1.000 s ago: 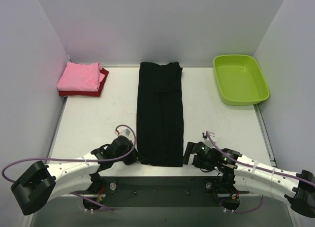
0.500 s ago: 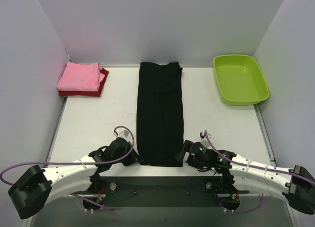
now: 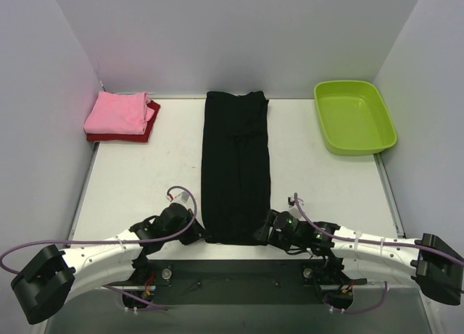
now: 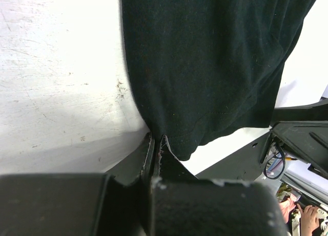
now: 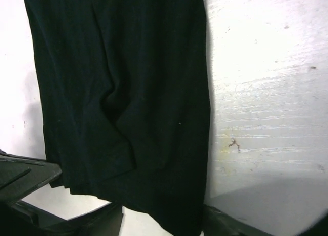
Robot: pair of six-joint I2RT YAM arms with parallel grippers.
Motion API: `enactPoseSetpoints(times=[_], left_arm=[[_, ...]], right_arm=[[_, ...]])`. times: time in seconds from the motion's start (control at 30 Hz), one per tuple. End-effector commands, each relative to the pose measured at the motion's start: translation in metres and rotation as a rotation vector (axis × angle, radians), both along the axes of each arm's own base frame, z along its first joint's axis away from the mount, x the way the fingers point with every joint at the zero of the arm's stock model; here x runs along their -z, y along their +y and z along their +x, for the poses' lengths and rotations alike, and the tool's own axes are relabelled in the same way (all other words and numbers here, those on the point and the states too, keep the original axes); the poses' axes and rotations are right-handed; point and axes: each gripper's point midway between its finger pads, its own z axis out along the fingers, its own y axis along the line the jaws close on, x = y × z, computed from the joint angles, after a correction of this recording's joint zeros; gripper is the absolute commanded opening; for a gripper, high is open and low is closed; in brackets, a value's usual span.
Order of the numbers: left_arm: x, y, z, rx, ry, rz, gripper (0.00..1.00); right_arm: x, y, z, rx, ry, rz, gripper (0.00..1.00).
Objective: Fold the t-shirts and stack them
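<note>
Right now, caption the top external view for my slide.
Left hand and right hand at near corners of the black t-shirt; pink t-shirt atop dark red t-shirt far left, green tub far right.

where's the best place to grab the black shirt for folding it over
Take the black shirt by its two near corners, coming in low from each outer side. It lies flat as a long narrow strip running away from the arms, so that short near edge should lift evenly. The left gripper is shut on the left corner; the right gripper straddles the right one, open.
</note>
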Motion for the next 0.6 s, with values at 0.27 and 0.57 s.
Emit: enactPoseSetpoints(times=[0.27,0.57], left_arm=[[0.033,0.03,-0.019,-0.007,0.069,0.135,0.0],[0.025,0.03,-0.02,-0.003,0.058,0.116,0.0]], right_arm=[[0.037,-0.032,-0.022,0.005,0.091,-0.157,0.2],[0.034,-0.037,-0.021,-0.006,0.083,-0.191,0.0]])
